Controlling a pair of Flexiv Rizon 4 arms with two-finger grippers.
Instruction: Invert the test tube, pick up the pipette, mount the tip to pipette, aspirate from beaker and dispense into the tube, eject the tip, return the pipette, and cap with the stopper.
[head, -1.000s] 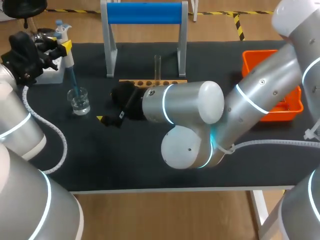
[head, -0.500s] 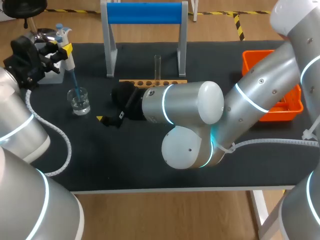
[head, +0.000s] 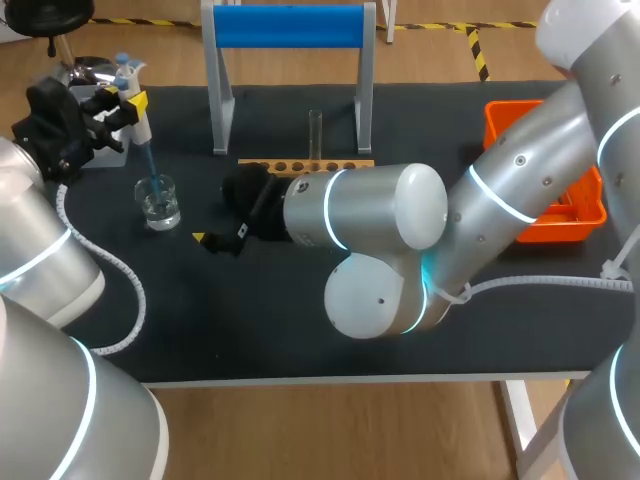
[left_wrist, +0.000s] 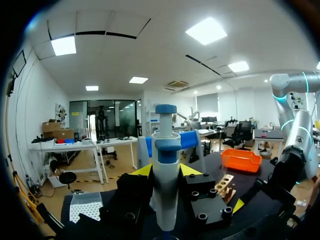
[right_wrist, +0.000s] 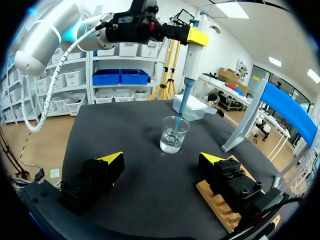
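A clear glass beaker (head: 159, 203) stands on the black tabletop (head: 250, 320) towards its left side, its lower part filled with clear liquid. The left jaws are clamped from two sides on the white body of the pipette (head: 135, 112), which hangs upright over the beaker. Its blue tip (right_wrist: 181, 107) reaches down through the beaker's mouth to about the liquid's surface; whether the end is under it cannot be told. Beyond the beaker a white tip box (right_wrist: 196, 108) sits near the tabletop's far left edge. The right jaws stand wide open and hold nothing, low over the tabletop, with the beaker just ahead of them and one finger above the end of the wooden rack (head: 305, 163). In that rack one clear test tube (head: 315, 132) stands upright, in front of the blue-topped stand (head: 290, 25); what it holds cannot be made out. At the tabletop's right end is an orange bin (head: 530, 115), mostly hidden behind the right arm (head: 400, 220), its contents unclear.
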